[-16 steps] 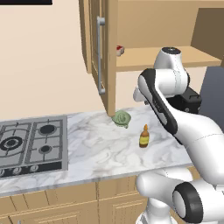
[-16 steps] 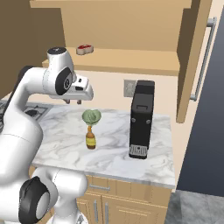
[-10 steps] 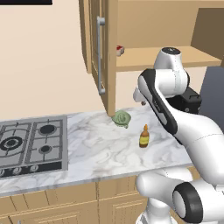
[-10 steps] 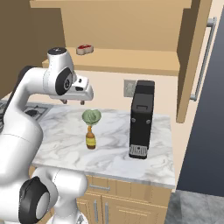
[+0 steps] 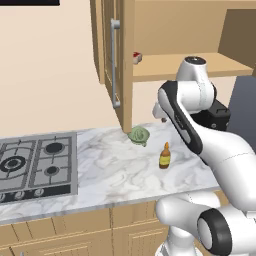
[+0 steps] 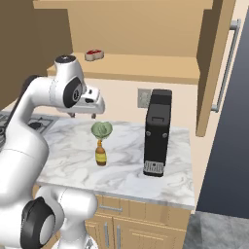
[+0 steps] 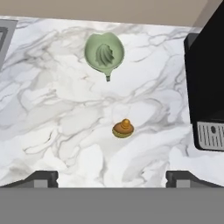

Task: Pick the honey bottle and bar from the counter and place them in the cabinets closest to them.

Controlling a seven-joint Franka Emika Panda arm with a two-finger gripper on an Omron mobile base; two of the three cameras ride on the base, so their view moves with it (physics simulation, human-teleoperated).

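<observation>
Moved by very little against the earlier frames: a slight settling of the gripper (image 6: 83, 115) above the counter (image 5: 100, 165) and a wider opening of its fingers, with bottle, green lump and machine all in their former places.

Hangs well above the honey bottle (image 7: 123, 128), fingers spread wide and gripping nothing, aimed straight down, with the cap just ahead of the midpoint between the tips. Probably lined up this way for a drop onto the narrow neck from above.

Upright on the marble for that bottle, near the green round lump (image 7: 104, 51) and well apart from the black coffee machine (image 6: 157, 132).

Already lying on the open cabinet's shelf (image 6: 146, 65): the bar (image 6: 94, 55), towards the left end, so that half judged done.

Left to do: a grasp of the bottle and a lift to the shelf overhead, presumably the closest one.

Worth watching: toppling of so small a bottle under an off-centre close, and a brush against the lump beside it.
</observation>
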